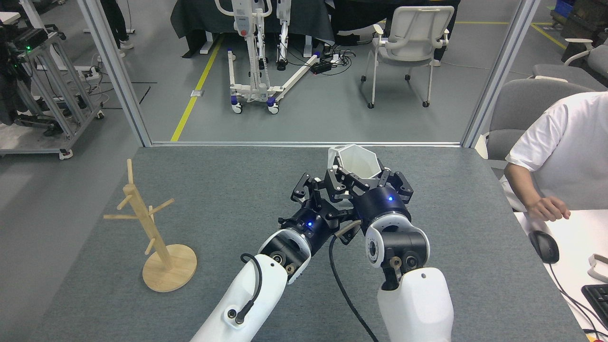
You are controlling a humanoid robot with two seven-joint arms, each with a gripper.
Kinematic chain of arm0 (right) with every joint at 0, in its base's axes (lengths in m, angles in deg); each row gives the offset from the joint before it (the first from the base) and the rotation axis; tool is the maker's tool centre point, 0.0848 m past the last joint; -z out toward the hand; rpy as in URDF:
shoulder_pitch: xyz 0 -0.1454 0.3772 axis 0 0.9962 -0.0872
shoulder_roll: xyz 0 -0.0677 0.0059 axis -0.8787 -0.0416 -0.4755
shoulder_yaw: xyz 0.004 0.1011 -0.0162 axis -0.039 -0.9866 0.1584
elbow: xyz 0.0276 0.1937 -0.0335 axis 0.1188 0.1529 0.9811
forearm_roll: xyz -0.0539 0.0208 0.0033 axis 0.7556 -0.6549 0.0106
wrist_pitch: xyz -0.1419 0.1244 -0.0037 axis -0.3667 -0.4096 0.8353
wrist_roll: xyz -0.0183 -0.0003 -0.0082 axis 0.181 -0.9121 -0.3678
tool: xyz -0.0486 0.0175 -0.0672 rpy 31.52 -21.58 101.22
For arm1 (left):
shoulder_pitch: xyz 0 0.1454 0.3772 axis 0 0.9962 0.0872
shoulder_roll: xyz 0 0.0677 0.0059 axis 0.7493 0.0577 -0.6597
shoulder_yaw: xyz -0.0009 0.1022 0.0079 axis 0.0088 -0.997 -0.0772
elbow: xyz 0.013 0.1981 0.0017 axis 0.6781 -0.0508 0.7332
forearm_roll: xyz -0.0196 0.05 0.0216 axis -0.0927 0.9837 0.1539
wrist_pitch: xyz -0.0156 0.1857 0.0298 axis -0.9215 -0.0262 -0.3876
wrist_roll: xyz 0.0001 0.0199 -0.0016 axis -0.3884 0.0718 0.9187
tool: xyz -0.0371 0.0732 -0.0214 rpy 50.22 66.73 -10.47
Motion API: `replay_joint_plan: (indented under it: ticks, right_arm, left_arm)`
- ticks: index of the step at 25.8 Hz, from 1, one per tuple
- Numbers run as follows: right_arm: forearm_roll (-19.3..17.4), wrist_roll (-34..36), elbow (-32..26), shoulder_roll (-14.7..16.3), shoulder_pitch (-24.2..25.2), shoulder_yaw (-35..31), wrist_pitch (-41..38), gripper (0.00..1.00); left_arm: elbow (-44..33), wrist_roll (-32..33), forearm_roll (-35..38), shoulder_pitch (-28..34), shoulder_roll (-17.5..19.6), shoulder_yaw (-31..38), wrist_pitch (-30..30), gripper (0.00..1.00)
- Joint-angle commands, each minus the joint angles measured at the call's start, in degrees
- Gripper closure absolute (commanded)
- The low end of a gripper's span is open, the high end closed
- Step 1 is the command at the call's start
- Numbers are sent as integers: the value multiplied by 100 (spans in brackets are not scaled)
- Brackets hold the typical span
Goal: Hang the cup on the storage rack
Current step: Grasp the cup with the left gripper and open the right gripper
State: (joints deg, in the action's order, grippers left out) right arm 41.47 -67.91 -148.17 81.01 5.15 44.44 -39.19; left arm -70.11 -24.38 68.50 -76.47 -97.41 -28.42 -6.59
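Observation:
A white faceted cup (357, 160) with a hexagonal rim is held above the grey table, mouth tilted toward me, with my right gripper (363, 179) shut on its lower body. My left gripper (319, 189) is just left of the cup, its black fingers spread open and reaching toward the cup's left side, partly overlapping the right gripper's fingers. The cup's handle is hidden. The wooden storage rack (153, 227) stands upright on its round base at the table's left, well away from both grippers, with nothing on its pegs.
A person in a white shirt (560, 152) sits at the right, a hand (548, 208) over a white desk with a mouse (544, 247) and keyboard. The table's far edge meets a metal frame (304, 143); chairs and equipment stand on the floor beyond.

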Motion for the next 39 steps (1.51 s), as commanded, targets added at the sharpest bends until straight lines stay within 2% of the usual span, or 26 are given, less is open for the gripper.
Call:
replay_joint_plan:
  ticks: [1,7,8,9,10,11,12,29,33,36,39]
  right_arm:
    - [-1,95,65,0,7,48,-25,78]
    - [8,104,74,-9,7,57,-25,78]
    - [8,104,74,0,7,57,-25,75]
    - [-1,104,74,0,7,57,-25,64]
    - [-1,95,74,0,-2,57,-25,32]
    - [8,95,74,0,-2,57,-25,7]
    - [-1,95,74,0,-2,48,-25,2]
    - [-54,253,74,-123,-2,-5,-33,1]
    - [-168,965,91,-273,16,-48,90,2]
    - [-748,1773,153,-273,16,4,432,1]
    - [-959,2477,162,-273,16,-40,476,1]
  left_arm:
    - [-8,13,-6,2,-1,20,58,100]
    - [-43,5,-6,19,8,38,85,100]
    - [-43,5,-6,28,8,38,85,100]
    - [-43,13,-6,37,8,38,76,100]
    - [-43,5,-6,37,8,46,85,100]
    - [-43,13,-15,37,8,47,76,100]
    - [-43,5,-15,37,8,47,76,100]
    - [-52,-4,-15,142,26,64,76,100]
    - [-52,5,-15,151,26,64,76,100]
    - [-43,-4,-15,151,26,64,76,100]
    - [-26,-4,-15,160,35,55,76,100]
